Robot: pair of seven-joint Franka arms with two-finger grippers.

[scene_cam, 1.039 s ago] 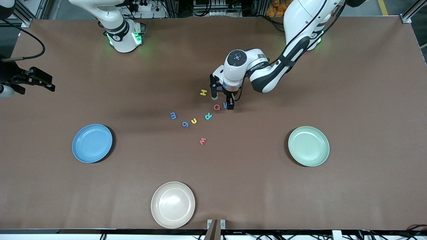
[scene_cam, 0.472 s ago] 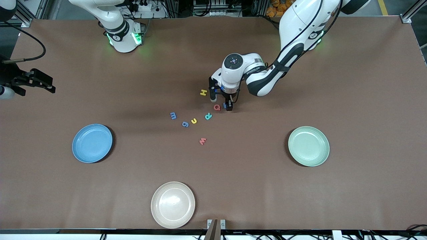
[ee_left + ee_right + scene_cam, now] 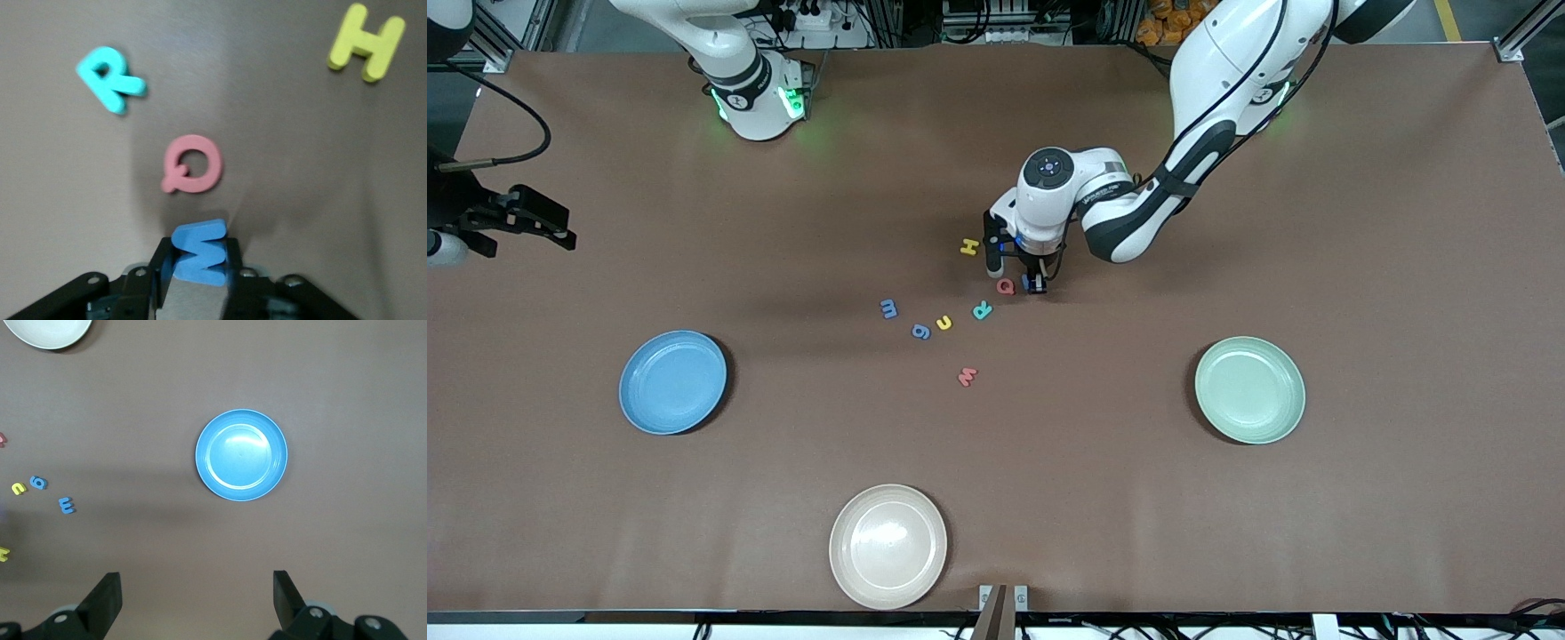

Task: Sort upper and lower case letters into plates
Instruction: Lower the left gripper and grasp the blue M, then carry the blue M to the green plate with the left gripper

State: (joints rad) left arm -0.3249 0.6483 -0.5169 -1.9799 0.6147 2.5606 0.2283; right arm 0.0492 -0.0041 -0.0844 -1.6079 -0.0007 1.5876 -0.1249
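My left gripper (image 3: 1034, 284) (image 3: 197, 263) is shut on the blue W (image 3: 200, 252), low at the table beside the red Q (image 3: 1006, 285) (image 3: 192, 163). The teal R (image 3: 982, 310) (image 3: 110, 79) and yellow H (image 3: 969, 246) (image 3: 366, 43) lie close by. Yellow u (image 3: 943, 323), blue g (image 3: 921, 332), blue m (image 3: 889, 308) and red w (image 3: 967, 376) lie nearer the front camera. The light blue plate (image 3: 673, 382) (image 3: 241, 455) sits toward the right arm's end, the mint green plate (image 3: 1249, 389) toward the left arm's end. My right gripper (image 3: 560, 233) (image 3: 197, 587) waits open and empty, high over the right arm's end.
A beige plate (image 3: 887, 546) sits near the table's front edge and shows partly in the right wrist view (image 3: 47, 330). The blue m (image 3: 66, 505), blue g (image 3: 39, 483) and yellow u (image 3: 18, 489) also show in the right wrist view.
My left hand has lowered slightly toward the table and its fingers have closed on the blue W. The other letters, the plates and my right arm have stayed put.
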